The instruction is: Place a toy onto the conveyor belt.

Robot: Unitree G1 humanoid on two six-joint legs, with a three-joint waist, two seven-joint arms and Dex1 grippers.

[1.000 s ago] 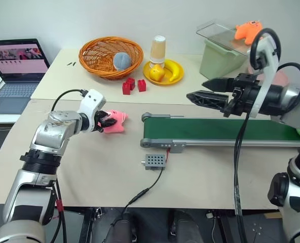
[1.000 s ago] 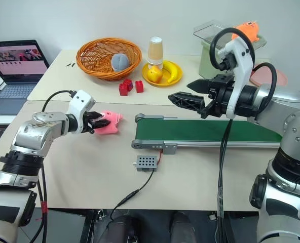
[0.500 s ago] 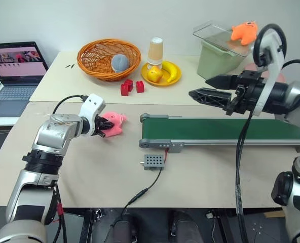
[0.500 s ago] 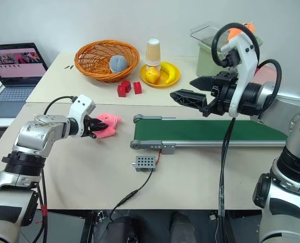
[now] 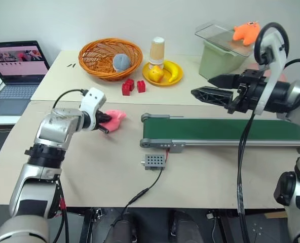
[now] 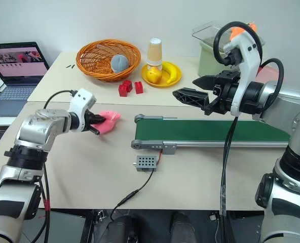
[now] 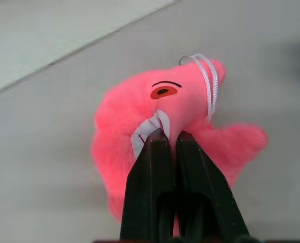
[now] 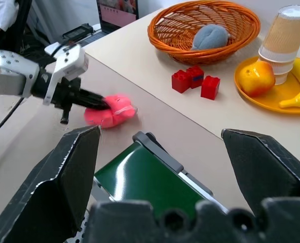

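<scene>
Left gripper [image 7: 170, 139]: fingers clamped on pink plush toy [image 7: 180, 116], left of conveyor belt [image 5: 221, 130] | Right gripper [image 5: 211, 86]: fingers apart, above belt; belt's far end hidden behind arm | Laptop [image 5: 15, 61]: screen text illegible

Left arm reaches forward, low over the surface, left gripper [image 5: 105, 122] angled slightly down and inward, jaws clamped tight together on the pink toy [image 7: 165, 126]. Right arm raised higher, bent at the elbow, right gripper [image 5: 212, 86] about level, pointing left, jaws spread wide, holding nothing.
</scene>
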